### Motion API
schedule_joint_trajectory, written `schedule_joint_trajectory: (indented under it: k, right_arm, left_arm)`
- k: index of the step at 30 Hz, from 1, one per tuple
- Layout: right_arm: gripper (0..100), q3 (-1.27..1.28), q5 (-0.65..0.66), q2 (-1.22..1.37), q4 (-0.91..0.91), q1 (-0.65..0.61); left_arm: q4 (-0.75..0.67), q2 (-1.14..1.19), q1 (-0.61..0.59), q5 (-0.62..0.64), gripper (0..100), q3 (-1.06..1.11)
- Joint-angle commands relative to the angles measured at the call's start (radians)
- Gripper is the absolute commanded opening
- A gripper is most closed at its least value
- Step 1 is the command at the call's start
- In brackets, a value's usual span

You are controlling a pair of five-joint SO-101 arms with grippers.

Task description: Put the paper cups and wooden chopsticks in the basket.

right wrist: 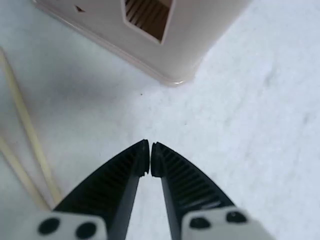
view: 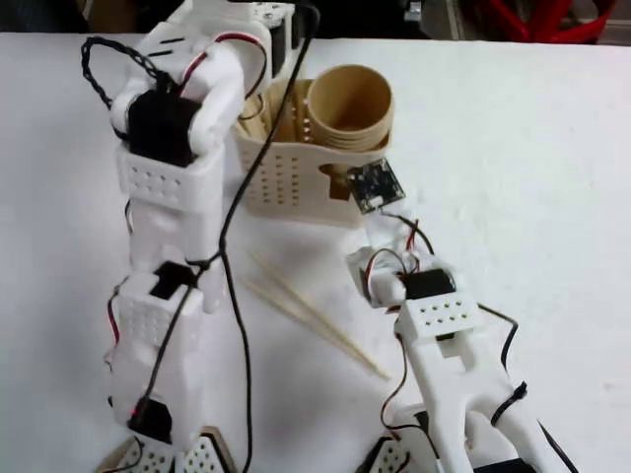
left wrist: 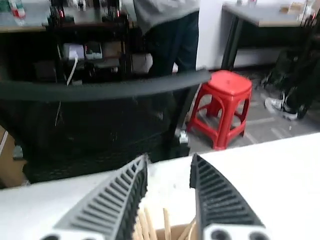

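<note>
A beige perforated basket point(view: 286, 177) stands mid-table with stacked paper cups point(view: 350, 103) inside it. Two wooden chopsticks point(view: 315, 315) lie on the white table in front of the basket, also seen as pale chopsticks point(right wrist: 27, 132) in the right wrist view. My right gripper point(right wrist: 150, 152) is shut and empty, pointing down at bare table just off the basket's corner point(right wrist: 172, 75). My left gripper point(left wrist: 169, 162) is held high over the basket's far side and is open. Chopstick tips point(left wrist: 150, 225) poke up below the gap between its fingers, apart from both.
The left arm point(view: 173, 207) rises tall beside the basket, its black cable point(view: 237, 296) hanging across the table near the loose chopsticks. The right arm point(view: 444, 325) lies low at the front right. Beyond the table's far edge are a black chair and a red stool point(left wrist: 225, 107).
</note>
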Motion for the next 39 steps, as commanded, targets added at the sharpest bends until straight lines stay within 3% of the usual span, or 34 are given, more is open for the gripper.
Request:
schedule_joint_trajectory:
  k: [1, 8, 12, 17, 29, 39]
  right_arm:
    - [2.1, -0.008, 0.011, -0.036, -0.012, 0.008]
    - [2.1, -0.008, 0.011, -0.03, -0.012, 0.007]
    - [2.1, -0.008, 0.011, -0.028, -0.013, 0.002]
    - [2.1, 0.002, 0.011, -0.028, -0.018, 0.002]
    - [2.1, 0.003, 0.011, -0.028, -0.018, 0.001]
    - [2.1, 0.003, 0.011, -0.028, -0.018, 0.001]
  left_arm:
    - [0.069, -0.054, 0.012, -0.058, 14, -0.034]
    - [0.31, -0.223, 0.013, -0.121, 9, -0.026]
    - [0.315, -0.282, -0.07, -0.127, 2, -0.023]
    - [0.316, -0.39, -0.125, -0.129, 2, 0.035]
    - [0.292, -1.02, -0.157, -0.193, 2, 0.856]
    - [0.008, -1.438, -0.412, -0.193, 2, 1.691]
